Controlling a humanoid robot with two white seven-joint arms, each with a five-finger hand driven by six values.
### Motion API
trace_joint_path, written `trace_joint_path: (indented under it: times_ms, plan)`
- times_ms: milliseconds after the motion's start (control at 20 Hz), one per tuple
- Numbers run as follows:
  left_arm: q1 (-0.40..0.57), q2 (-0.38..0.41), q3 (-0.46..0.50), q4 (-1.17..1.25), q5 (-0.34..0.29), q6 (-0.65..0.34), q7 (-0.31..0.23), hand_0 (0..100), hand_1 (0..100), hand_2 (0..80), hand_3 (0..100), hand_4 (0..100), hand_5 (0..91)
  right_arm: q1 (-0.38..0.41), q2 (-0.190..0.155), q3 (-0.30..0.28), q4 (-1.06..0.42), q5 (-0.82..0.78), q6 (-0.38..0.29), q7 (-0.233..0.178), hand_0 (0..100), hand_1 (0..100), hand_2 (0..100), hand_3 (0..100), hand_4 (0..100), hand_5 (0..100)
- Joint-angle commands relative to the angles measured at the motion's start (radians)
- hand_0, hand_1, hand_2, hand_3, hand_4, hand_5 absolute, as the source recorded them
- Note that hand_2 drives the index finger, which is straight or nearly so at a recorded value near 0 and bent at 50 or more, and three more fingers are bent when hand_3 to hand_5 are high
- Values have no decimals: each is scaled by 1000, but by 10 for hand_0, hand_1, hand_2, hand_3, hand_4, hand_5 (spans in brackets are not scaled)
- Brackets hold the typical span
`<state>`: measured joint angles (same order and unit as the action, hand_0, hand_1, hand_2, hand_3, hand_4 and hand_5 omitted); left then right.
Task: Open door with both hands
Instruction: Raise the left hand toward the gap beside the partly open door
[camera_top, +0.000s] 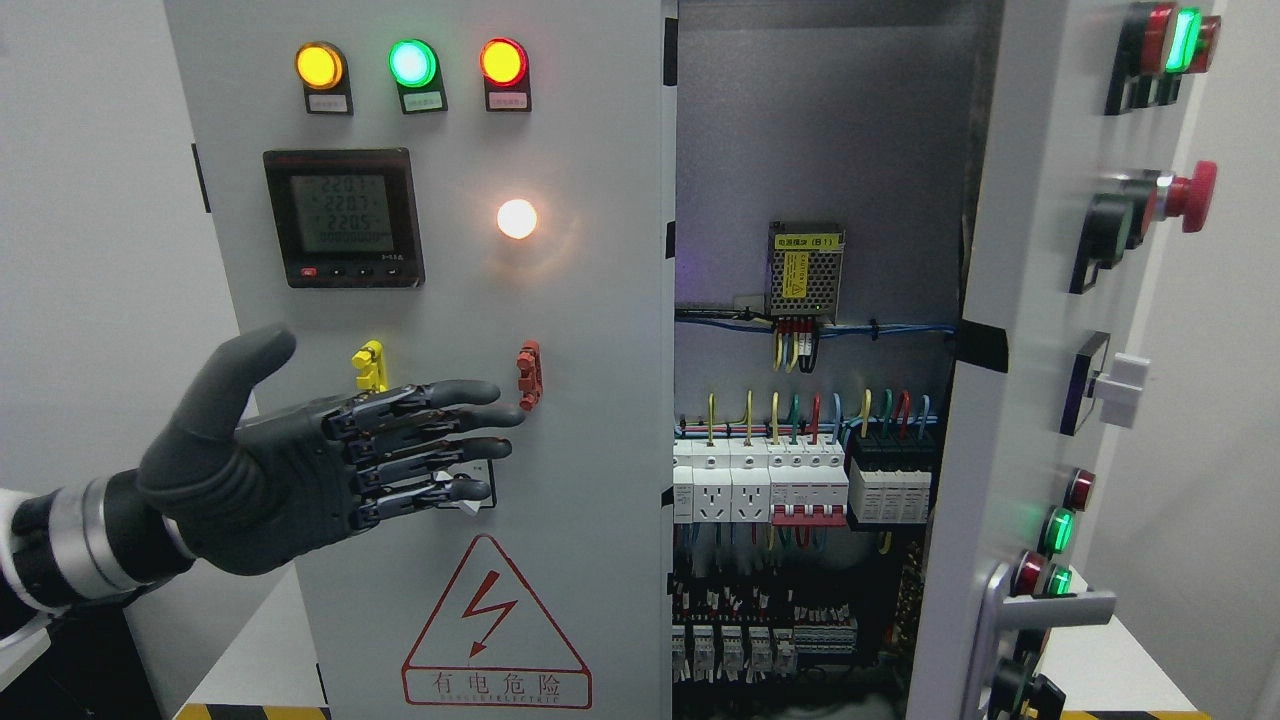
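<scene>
1. Left hand (300, 465) comes in from lower left, forearm low at the frame edge with a silver wrist band.
2. Palm turned sideways, facing the camera, thumb raised up and away from the rest.
3. Fingers (450, 420) straight and stacked one above another, pointing right, slightly spread; holding nothing.
4. Hand sits in front of the left door (590, 400); can't tell if the fingertips touch the panel.
5. Top fingertip is just beside the red clip (528, 375); yellow clip (370, 366) sits just above the knuckles.
6. Lower fingers partly cover a small white handle or latch (478, 487) on the panel.
7. Left door looks shut, facing the camera. It carries three lamps on top: yellow (320, 66), green (413, 63), red (503, 62).
8. Meter (343, 218) below them, lit white lamp (517, 218) to its right, warning triangle (496, 625) at the bottom.
9. Right door (1010, 330) is swung open, seen almost edge-on at the right, with buttons, a red mushroom button (1192, 196) and a grey handle (1060, 606) low down.
10. Between the doors the cabinet interior (820, 150) shows: power supply (805, 270), coloured wires, rows of breakers (800, 480).
11. Right hand not visible.
</scene>
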<state>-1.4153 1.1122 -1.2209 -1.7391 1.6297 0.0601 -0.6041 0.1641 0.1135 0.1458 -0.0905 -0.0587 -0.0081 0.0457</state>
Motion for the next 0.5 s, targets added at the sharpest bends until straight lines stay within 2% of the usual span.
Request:
trace_joint_path:
  times_ms: [0,100,301,451]
  plan:
    - [-106,-184,-253,10,76,9,15,0,0,0,0,31,0,0,0,1,0,0,0,0,106,0,0,0,0,0]
    - [-148,-204,-258,10,113,29,20,0,0,0,0,30,0,0,0,0,0,-1,0,0,106,0,0,0,0,0]
    - [-224,-288,-284,26,140,37,56,0,0,0,0,30,0,0,0,0,0,0,0,-1,107,0,0,0,0,0]
    - [-266,-376,-285,76,208,37,66,0,0,0,0,30,0,0,0,0,0,0,0,0,107,0,0,0,0,0]
